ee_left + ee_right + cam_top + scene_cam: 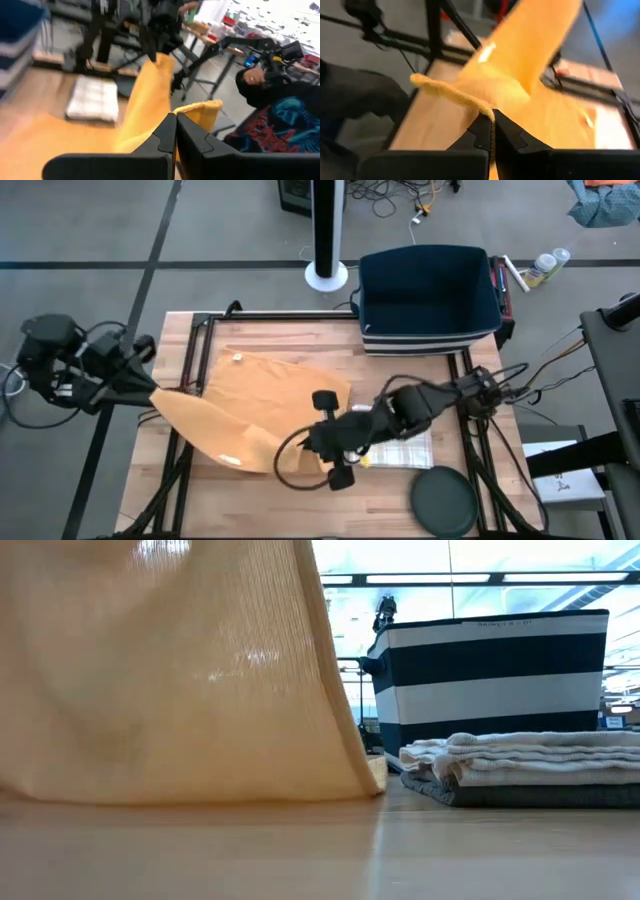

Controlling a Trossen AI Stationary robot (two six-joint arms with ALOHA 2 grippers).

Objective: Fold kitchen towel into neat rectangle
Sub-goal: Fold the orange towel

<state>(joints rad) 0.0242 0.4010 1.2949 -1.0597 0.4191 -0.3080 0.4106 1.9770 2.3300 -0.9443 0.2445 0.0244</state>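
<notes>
Cloth hanging closest to the low camera: the yellow kitchen towel (170, 670) filling most of that picture as a draped curtain, lower edge touching the wooden table (320, 850) and blocking everything behind it on that side. Seen from above, spreading across the table's middle, lifted at two points. Being pinched at its near edge by the right gripper (318, 442), fingers clamped tight together on a rolled hem, as the right wrist camera shows (491, 120). Being pinched at its left corner by the left gripper (150, 392), out over the table's left edge, fingers likewise pressed together on the fabric (175, 122). Hanging slack between the two grips.

Lying just beside the right gripper, partly under the right arm: a stack of folded towels (405, 450), pale checked cloth on top, grey cloth at the bottom in the low view. Sitting near the table's front right corner: a dark round lid (444, 502), apart from the stack.

Standing farther back, at the table's far right: a navy and white striped basket (430, 295), rising behind the stack in the low view. Standing on the floor beyond the table: a white post on a round base (327, 240). Showing past the table in the left wrist view: a person in dark clothing (265, 105), blurred.
</notes>
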